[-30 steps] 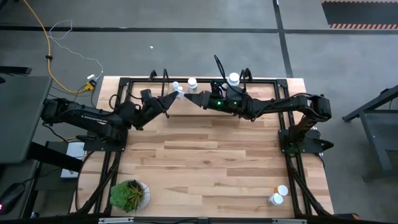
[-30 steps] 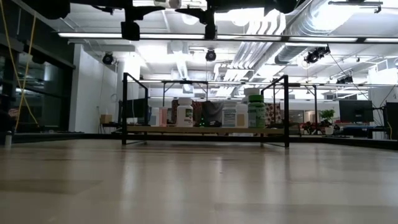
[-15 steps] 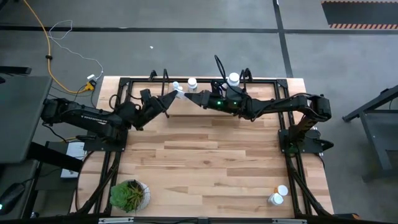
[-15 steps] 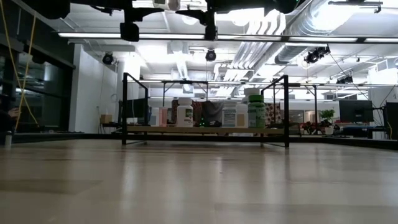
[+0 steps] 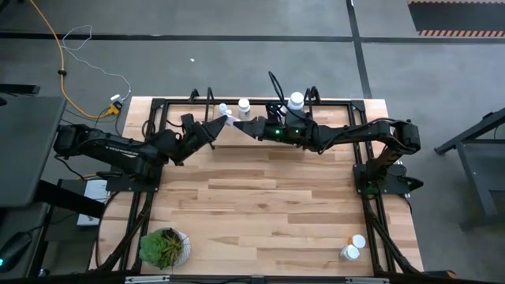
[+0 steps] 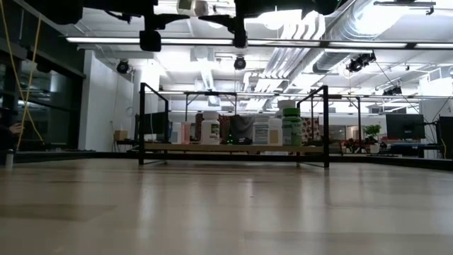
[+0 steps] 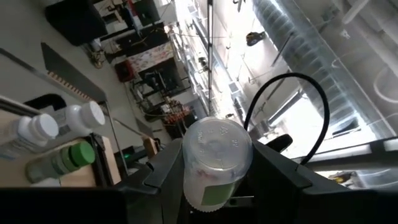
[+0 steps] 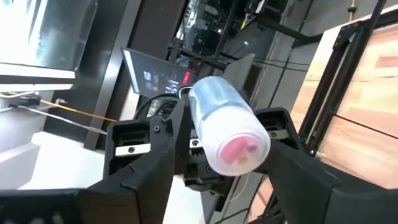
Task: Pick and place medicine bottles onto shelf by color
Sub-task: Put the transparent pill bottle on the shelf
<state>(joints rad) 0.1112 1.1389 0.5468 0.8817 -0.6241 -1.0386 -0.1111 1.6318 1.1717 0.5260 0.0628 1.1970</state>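
Left gripper (image 5: 224, 121) pinches a white bottle (image 7: 216, 162) above the shelf (image 6: 233, 147), facing the right gripper (image 5: 239, 125), which is partly open. Several bottles stand shelved; two bottles (image 5: 352, 247) remain on the worktop (image 5: 260, 213), close together.

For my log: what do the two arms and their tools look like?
Both arms are dark, jointed and near-black. The left arm bears faint pale lettering; the right arm shows a small green light and a black cable loop. The left tool and right tool are dark two-finger wedges.
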